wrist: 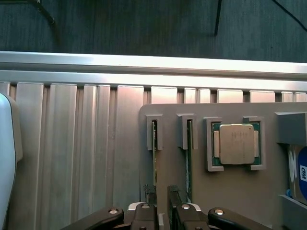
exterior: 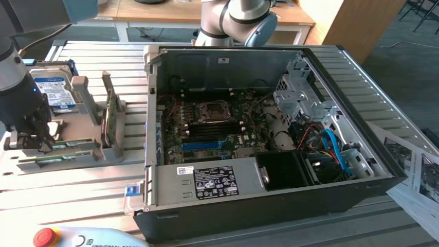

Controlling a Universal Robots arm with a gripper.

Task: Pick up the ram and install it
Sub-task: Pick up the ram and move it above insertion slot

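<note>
Two ram sticks stand edge-on in slots of a grey holder (wrist: 172, 143): one ram stick (wrist: 154, 158) and a second ram stick (wrist: 188, 163). My gripper (wrist: 161, 213) hangs just above the holder with its jaws a narrow gap apart and nothing gripped. One fingertip (wrist: 149, 208) sits over the near end of the first stick. In the exterior view the gripper (exterior: 31, 138) is low over the holder (exterior: 82, 154) at the exterior view's left, beside the ram (exterior: 67, 145). The open computer case (exterior: 384, 177) shows the motherboard's memory slots (exterior: 209, 131).
A processor chip (wrist: 236, 143) rests in a pocket of the holder. A green expansion card (exterior: 108, 118) stands upright and a blue-labelled hard drive (exterior: 55, 90) leans behind. The ribbed metal table (wrist: 72, 158) surrounds the holder. Papers (exterior: 418, 175) lie at the exterior view's right; a red stop button (exterior: 44, 236) sits in front.
</note>
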